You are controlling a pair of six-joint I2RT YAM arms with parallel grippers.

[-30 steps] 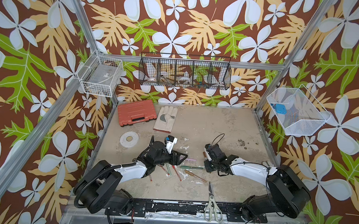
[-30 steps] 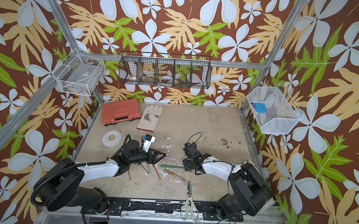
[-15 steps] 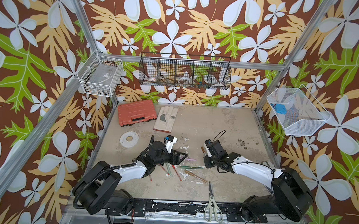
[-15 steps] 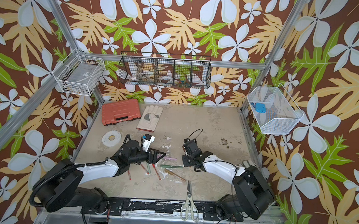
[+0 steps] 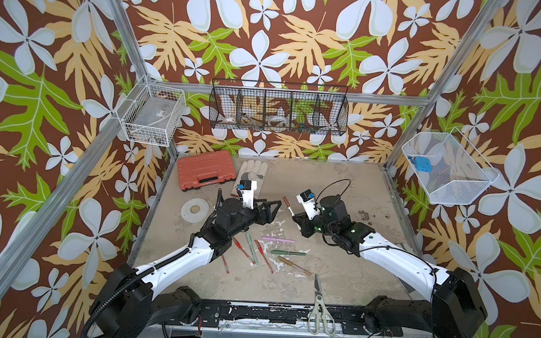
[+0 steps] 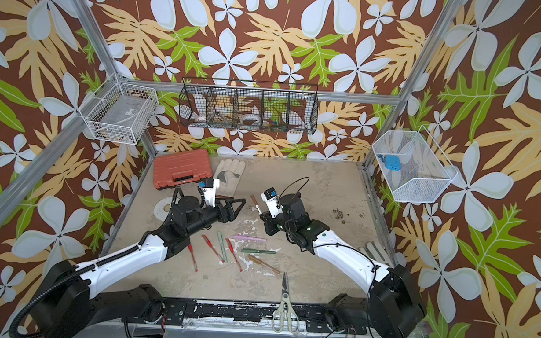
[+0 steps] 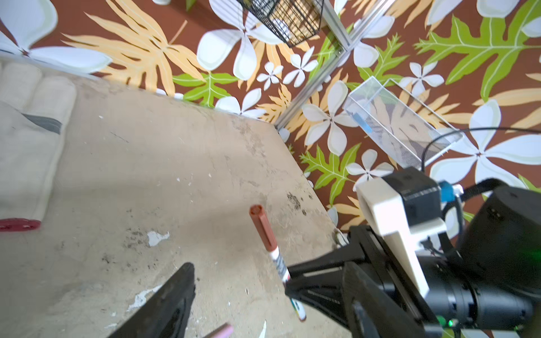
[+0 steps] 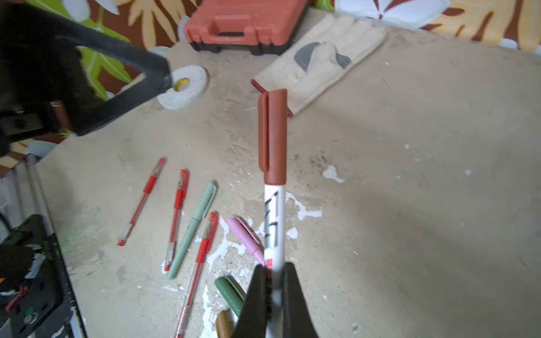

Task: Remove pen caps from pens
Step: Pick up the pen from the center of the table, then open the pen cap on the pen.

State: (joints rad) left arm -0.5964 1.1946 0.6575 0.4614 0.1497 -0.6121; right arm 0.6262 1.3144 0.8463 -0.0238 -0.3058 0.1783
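1. The right gripper is pinching the thin white plastic marker pen low down, above the table.
2. The left gripper is spread wide, close by.
3. It looks light, stiff and smooth; grab its brown plastic cap mid-way.

Bare tabletop beside glove at back; pens, scissors nearer front.

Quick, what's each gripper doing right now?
Left gripper: open, holding nothing.
Right gripper: shut on the white marker, brown cap still on.
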